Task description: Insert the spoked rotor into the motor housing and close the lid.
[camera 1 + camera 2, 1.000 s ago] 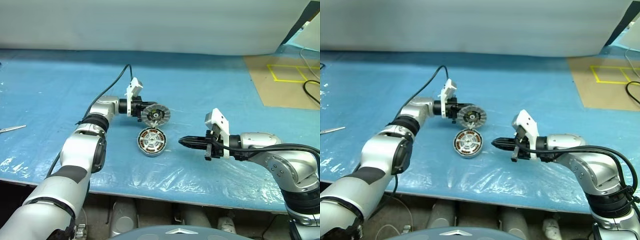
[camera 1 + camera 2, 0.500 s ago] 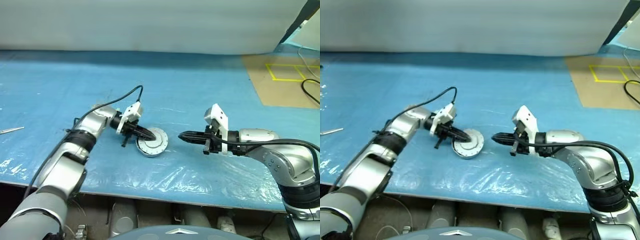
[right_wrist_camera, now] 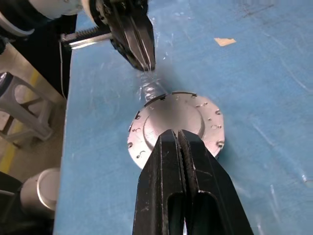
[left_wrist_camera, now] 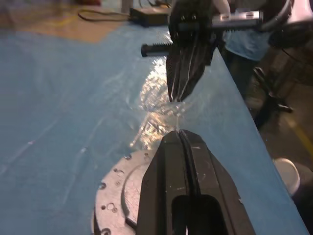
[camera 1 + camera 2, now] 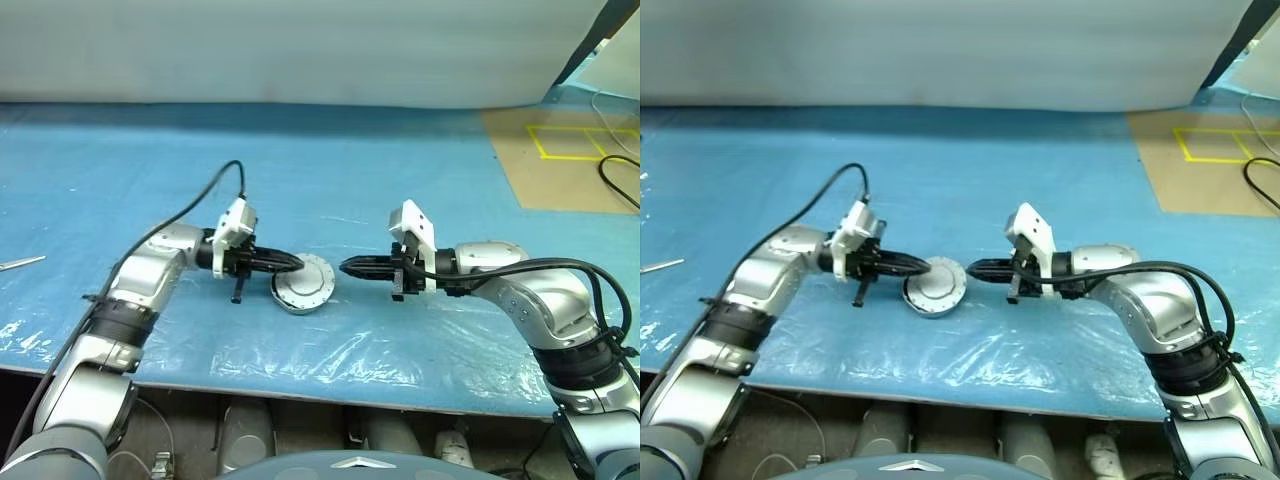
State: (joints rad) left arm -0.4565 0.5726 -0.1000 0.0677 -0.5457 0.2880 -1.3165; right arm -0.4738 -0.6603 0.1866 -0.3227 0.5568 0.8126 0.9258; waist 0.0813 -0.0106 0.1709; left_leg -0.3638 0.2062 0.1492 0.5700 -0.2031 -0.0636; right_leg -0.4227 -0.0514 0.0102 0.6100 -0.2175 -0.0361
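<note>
While lid lies askew on housing | both arms' fingers pressed together, empty

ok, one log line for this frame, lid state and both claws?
lid: round grey metal lid askew on housing, plain face up | left claw: shut, empty, tip at lid's left edge | right claw: shut, empty, right of lid, apart

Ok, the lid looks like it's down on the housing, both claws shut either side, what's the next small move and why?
Probably draw the left claw back and bring the right one onto the lid to seat it. The lid lies askew over the motor housing, plain face up. The left claw, shut, has its tip at the lid's edge; the right claw, shut, hangs beside it, holding nothing. The lid seems unseated, so press gently.
</note>
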